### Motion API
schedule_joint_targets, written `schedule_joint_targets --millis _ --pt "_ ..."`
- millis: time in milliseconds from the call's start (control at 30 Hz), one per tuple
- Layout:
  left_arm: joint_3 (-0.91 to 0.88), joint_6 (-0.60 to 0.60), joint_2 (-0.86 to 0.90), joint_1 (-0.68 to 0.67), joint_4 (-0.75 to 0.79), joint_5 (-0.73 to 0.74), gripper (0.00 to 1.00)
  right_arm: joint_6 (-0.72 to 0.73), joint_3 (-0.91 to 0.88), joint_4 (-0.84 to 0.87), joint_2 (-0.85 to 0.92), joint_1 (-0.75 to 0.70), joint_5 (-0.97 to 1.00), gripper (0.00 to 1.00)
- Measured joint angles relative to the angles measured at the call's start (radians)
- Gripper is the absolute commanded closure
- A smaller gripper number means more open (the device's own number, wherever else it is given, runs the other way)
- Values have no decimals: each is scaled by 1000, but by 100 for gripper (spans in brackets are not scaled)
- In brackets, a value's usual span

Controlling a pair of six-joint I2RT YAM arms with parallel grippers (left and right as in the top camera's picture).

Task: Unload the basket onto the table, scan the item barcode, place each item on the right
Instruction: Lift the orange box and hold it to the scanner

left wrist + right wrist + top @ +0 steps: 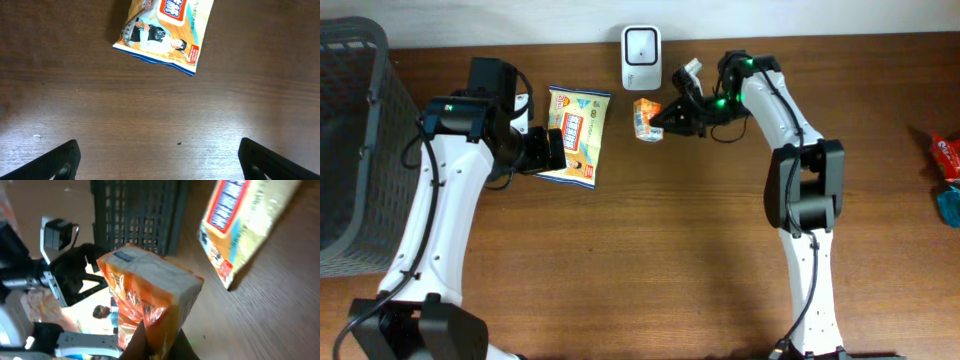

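- Orange packet (150,295) clamped tight in right end effector (663,118), near white scanner (641,45) at bench (670,250) back edge.
- Left end effector (157,160) spread wide, holding nothing, just beside yellow snack bag (165,30) lying flat on bench.

1. Small packet (646,119), far centre: crinkled orange wrap with a white top panel.
2. Snack bag (576,135), left of it — cream-yellow, orange-and-white label, blue bottom edge, a printed cartoon figure.
3. Scanner (640,45), far edge: white with a pale, dark-framed face.
4. Basket (355,150), far left — dark grey lattice.
5. Table (650,250): brown wood grain.
6. Right edge: a red wrapper (946,155) and a teal wrapper (950,205).
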Motion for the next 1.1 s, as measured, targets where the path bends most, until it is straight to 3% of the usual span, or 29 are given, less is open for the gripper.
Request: schedule_joint_targets --millis 133,233,400,467,600,700,800,867,900,967,1100 --pt "0 0 0 0 0 0 1 -196 0 22 0 26 -45 96" --pt "0 0 0 0 0 0 1 -232 0 30 0 26 -61 96" --pt "0 0 0 0 0 0 1 -216 0 32 0 26 -64 96" --pt "0 0 0 0 -1 0 1 -102 0 113 0 26 -15 96" --pt "0 0 0 0 -1 0 1 488 188 192 4 49 734 96" --pt "0 0 0 0 -1 0 1 609 369 269 3 84 1184 96" --pt "0 0 0 0 -1 0 1 487 382 472 5 124 1506 96" --pt "0 0 0 0 0 0 1 307 383 579 5 174 1666 96" --pt "0 0 0 0 0 0 1 150 383 636 6 217 1736 96" --pt "0 0 0 0 0 0 1 -55 383 684 10 274 1781 96" --pt "0 0 0 0 0 0 1 -216 383 683 62 282 1804 96"
